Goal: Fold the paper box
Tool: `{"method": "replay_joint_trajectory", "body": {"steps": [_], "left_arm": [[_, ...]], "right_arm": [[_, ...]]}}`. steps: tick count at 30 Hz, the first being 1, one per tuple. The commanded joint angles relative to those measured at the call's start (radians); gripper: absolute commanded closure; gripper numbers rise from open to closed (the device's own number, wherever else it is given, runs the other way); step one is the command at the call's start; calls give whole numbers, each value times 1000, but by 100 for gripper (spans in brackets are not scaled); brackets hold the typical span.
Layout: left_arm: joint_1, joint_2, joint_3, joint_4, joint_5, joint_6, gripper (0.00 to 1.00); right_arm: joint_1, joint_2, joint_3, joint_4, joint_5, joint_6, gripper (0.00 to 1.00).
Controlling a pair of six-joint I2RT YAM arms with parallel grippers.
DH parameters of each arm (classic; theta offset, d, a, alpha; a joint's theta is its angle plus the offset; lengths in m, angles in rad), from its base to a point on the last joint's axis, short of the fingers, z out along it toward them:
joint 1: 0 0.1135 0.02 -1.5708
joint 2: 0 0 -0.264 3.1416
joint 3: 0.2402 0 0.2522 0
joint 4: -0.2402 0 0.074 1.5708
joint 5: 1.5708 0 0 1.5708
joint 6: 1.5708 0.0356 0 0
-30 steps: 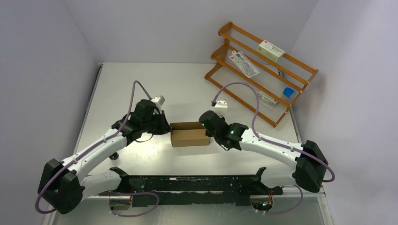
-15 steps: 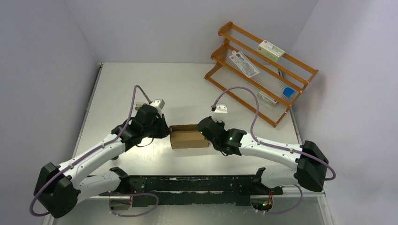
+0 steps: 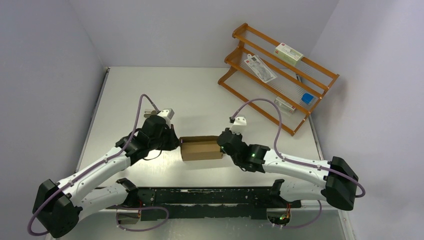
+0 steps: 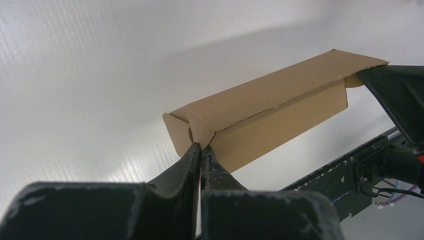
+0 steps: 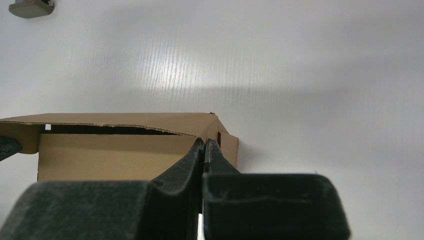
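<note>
The paper box (image 3: 201, 149) is a small brown cardboard box lying on the white table between my two arms. Its lid edge stands slightly ajar along the top. My left gripper (image 3: 176, 144) is shut, with its tips pressed against the scalloped tab on the box's left end (image 4: 201, 145). My right gripper (image 3: 221, 145) is shut, with its tips against the box's right end corner (image 5: 204, 141). The box takes up the middle and right of the left wrist view (image 4: 270, 115) and the lower left of the right wrist view (image 5: 115, 155).
An orange wire rack (image 3: 277, 75) stands at the back right, holding white printed packages (image 3: 289, 52) and a small blue item (image 3: 307, 98). A black rail (image 3: 200, 196) runs along the near table edge. Grey walls close in on left and right.
Both grippers and the box between them have shifted slightly toward the near edge. The right arm's elbow has swung outward to the right. Both grippers stay shut.
</note>
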Motion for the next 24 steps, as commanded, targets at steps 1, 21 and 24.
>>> {"method": "replay_joint_trajectory", "body": {"steps": [1,21,24], "left_arm": [[-3,-16,-36,-38,-20,-3,95],[-39,-77,-148,58,10,-107,95],[-46,-105,-171,77,2,-117,95]], "right_arm": [[4,-26,-69,-5,7,-5,100],[11,-38,-157,181,-28,-24,100],[13,-63,-186,199,-18,-34,100]]}}
